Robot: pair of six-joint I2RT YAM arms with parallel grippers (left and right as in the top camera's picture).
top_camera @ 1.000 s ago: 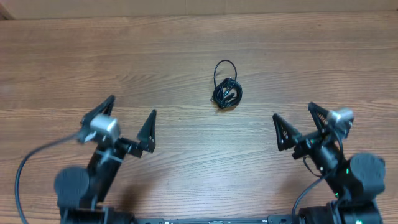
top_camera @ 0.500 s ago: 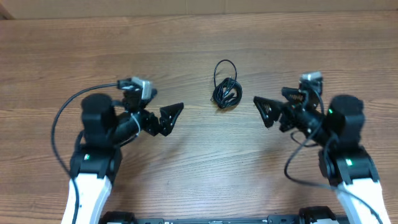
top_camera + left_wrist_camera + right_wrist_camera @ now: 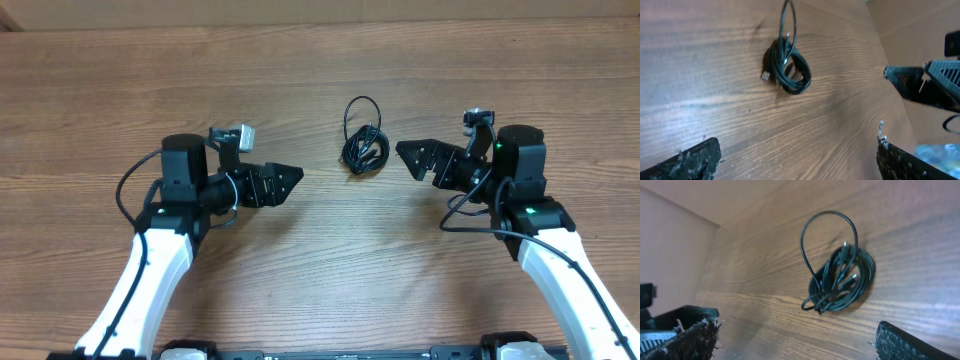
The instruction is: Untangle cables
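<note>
The cables (image 3: 363, 141) lie as one small black knotted bundle on the wooden table (image 3: 320, 70), with a single loop sticking out toward the far side. My left gripper (image 3: 288, 180) hovers to the bundle's left, open and pointing at it. My right gripper (image 3: 408, 162) faces it from the right, also open. Neither touches the cables. In the left wrist view the cables (image 3: 787, 67) sit ahead of the wide-spread fingers (image 3: 690, 162), a small plug end showing. The right wrist view shows the cables (image 3: 840, 277) beyond its fingers (image 3: 910, 342), with bare wood between them.
A cardboard-coloured wall (image 3: 320, 10) borders the table's far edge. The thick black arm cables (image 3: 130, 185) loop beside each arm. In the left wrist view the right gripper (image 3: 922, 85) shows at the right, across from the bundle.
Both arms have come down from the table's near edge and inward toward the cable bundle, now flanking it. Both grippers stayed open. The cables have not moved.
</note>
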